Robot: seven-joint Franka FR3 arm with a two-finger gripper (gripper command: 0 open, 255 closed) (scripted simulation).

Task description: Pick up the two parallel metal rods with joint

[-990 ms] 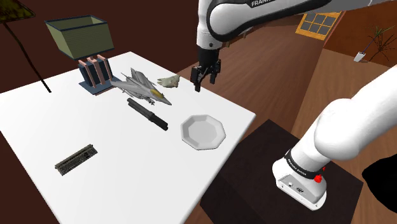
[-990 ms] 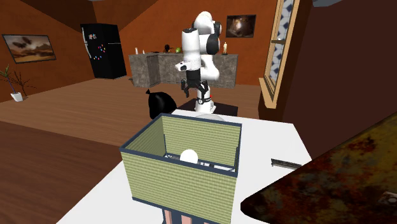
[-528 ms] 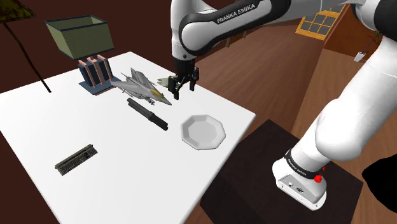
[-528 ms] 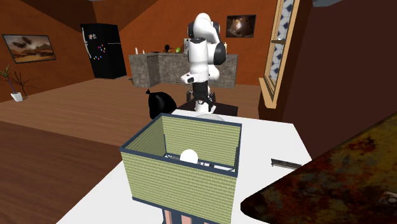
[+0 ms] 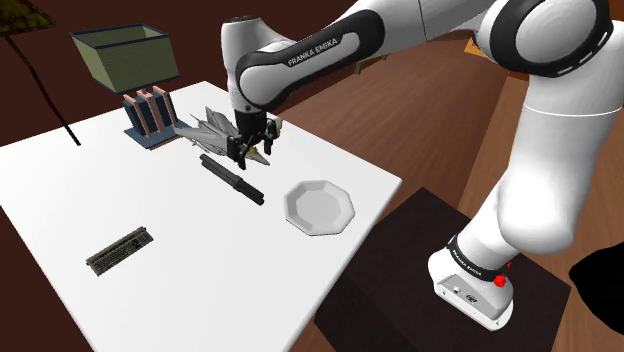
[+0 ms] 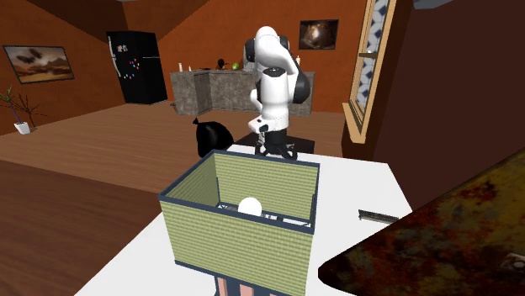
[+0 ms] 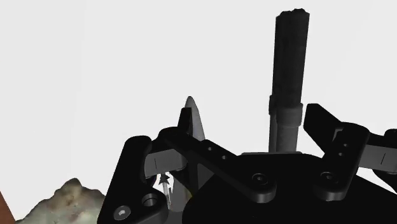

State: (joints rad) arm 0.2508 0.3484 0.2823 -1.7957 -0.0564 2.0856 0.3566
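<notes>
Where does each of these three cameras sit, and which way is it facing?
Shoulder view: beside the stand, looking down over the white table; arm and end effector show.
Second exterior view: across the table behind the lamp shade, facing the arm.
Wrist view: on the hand, looking at the dark jointed rods; its fingers show.
Both exterior views share the keyboard.

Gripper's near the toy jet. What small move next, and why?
Probably ease the open gripper down and onward to the dark rods: it hangs above the table by the toy jet, and the wrist view shows the rods just ahead of the spread fingers.
</notes>
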